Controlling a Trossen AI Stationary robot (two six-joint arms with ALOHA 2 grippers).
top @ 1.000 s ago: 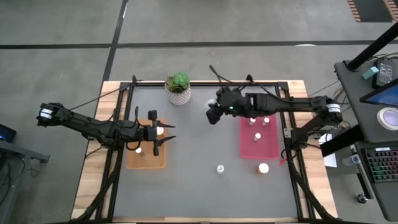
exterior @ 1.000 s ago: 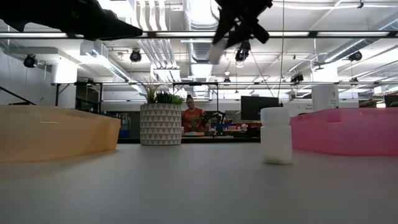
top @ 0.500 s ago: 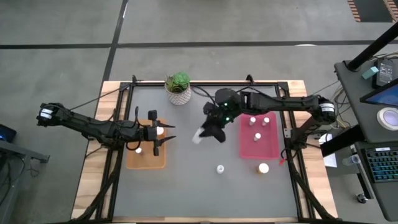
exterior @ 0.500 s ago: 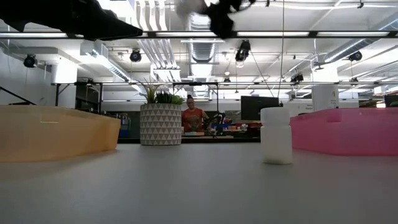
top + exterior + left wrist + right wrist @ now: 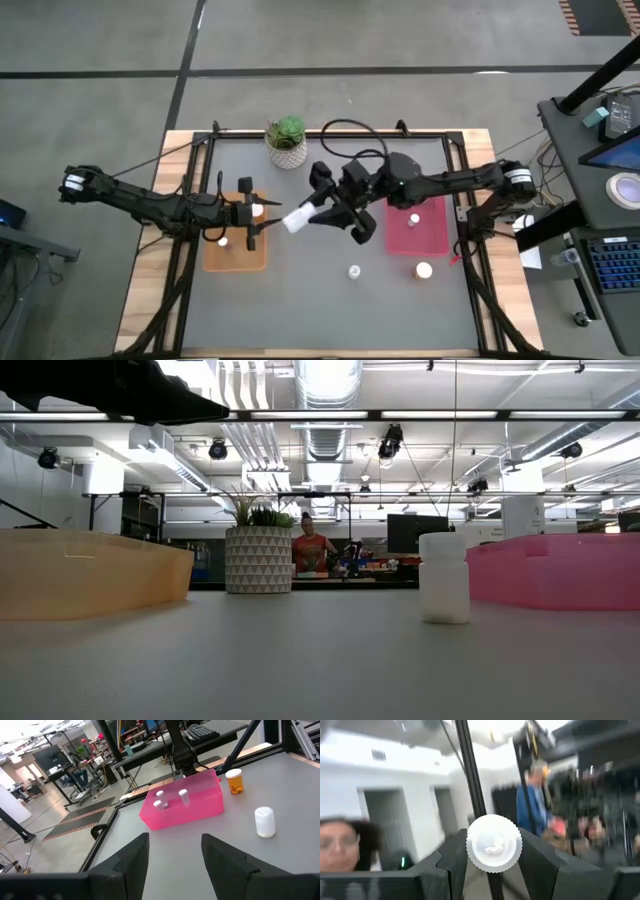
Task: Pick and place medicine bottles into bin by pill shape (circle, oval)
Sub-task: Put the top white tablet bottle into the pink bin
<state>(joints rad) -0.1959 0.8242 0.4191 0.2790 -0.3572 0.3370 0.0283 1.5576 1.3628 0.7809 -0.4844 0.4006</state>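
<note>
My right gripper (image 5: 318, 214) is above the table's middle, shut on a slim whitish bottle (image 5: 297, 219) with a white cap (image 5: 494, 843). My left gripper (image 5: 258, 222) is open and empty over the orange bin (image 5: 235, 255), which holds two bottles (image 5: 258, 210). The pink bin (image 5: 417, 235) at the right holds a few small bottles (image 5: 183, 796). A whitish bottle (image 5: 354, 271) and an orange-bodied bottle (image 5: 424, 270) stand upright on the table toward the near edge. They also show in the left wrist view, the whitish one (image 5: 264, 821) and the orange one (image 5: 235, 781). My right gripper pinches the bottle between its two fingers (image 5: 452, 857) at the cap end (image 5: 494, 865). The fingers lie about level and point toward the table's left. The bottle lies along them, sticks out past the fingertips (image 5: 297, 219), and is lifted clear of the table.
A potted green plant (image 5: 287, 140) stands at the far edge near the middle. The low view shows the whitish bottle (image 5: 444, 577) between the plant pot (image 5: 259, 560) and the pink bin's wall (image 5: 560, 570). A person (image 5: 311, 548) is in the room behind.
My right gripper has gone from beside the pink bin's far end toward the table's left and near side, toward the orange bin, carrying the whitish bottle. It has turned so that the fingers point left. It has left the low view's top edge.
</note>
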